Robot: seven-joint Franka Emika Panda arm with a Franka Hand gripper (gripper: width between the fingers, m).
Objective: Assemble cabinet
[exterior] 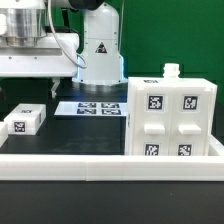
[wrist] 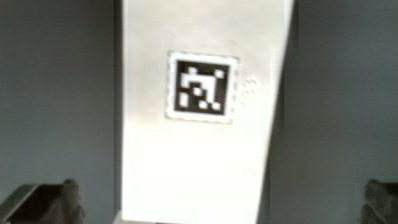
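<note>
The large white cabinet box stands at the exterior view's right, with several tags on its front and a small knob on top. A smaller white block with two tags lies at the exterior view's left. My gripper hangs above the table at the left, higher than the block. In the wrist view a long white piece with one tag lies below my gripper. The dark fingers stand wide apart on either side of it, open and holding nothing.
The marker board lies flat at the back centre in front of the arm's base. A long white rail runs along the front edge of the dark table.
</note>
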